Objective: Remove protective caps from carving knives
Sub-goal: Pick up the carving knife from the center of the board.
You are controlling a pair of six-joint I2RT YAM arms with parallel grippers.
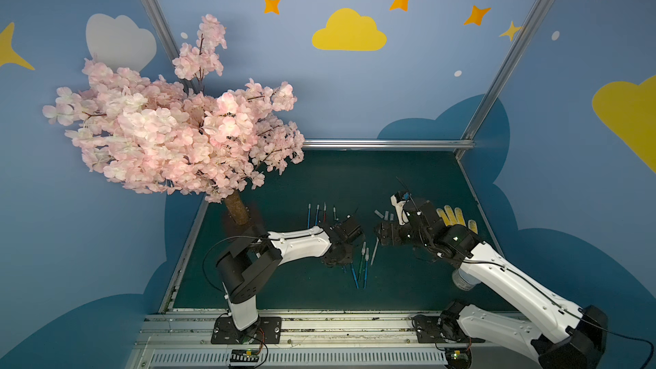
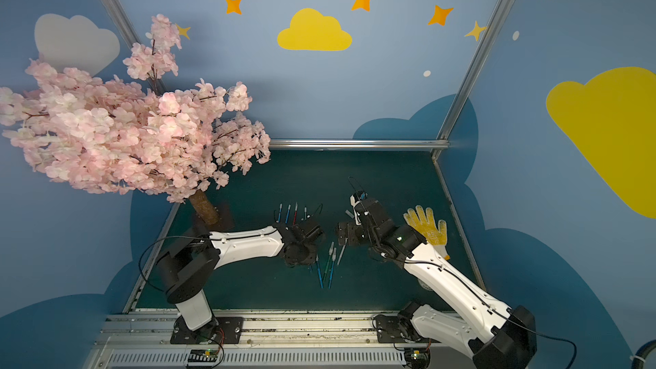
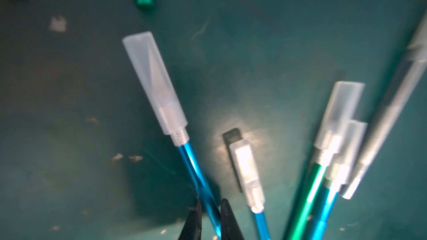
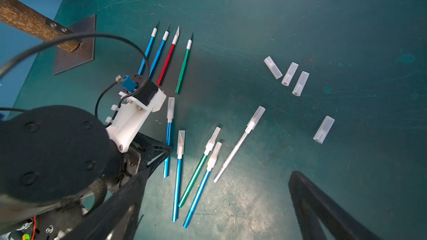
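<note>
1. A booth with blue walls painted with yellow and white clouds and orange stars. A dark green bench (image 1: 355, 179), scratched from use, forms its floor.
2. A pink artificial blossom tree (image 1: 170, 129) stands at the far left of the bench, well apart from the work.
3. Two white-and-black arms reach in from the near edge and meet mid-bench. The left gripper (image 3: 211, 204) is clamped on the handle of a blue knife (image 4: 168, 135), low at the bench. The right gripper (image 1: 385, 235) hangs just beside it, jaws spread wide and empty.
4. A yellow knitted glove (image 2: 427, 223) lies beyond the right arm.
5. The carving knives (image 4: 183, 65): four with bare blades lie in a neat row on the far side. Five capped ones fan out nearer, between the two grippers; the held blue knife is one of these.
6. The protective caps (image 4: 290, 74): four loose ones lie scattered to the robot's right. Five more sit on their blades, including the cap (image 3: 153, 81) of the held knife.
7. Judged from this, the task is nearly half done and the fifth knife has just been gripped. The next move likely calls for lifting it, offering its capped end to the right gripper, and pulling straight along the handle so the blade slides free.
</note>
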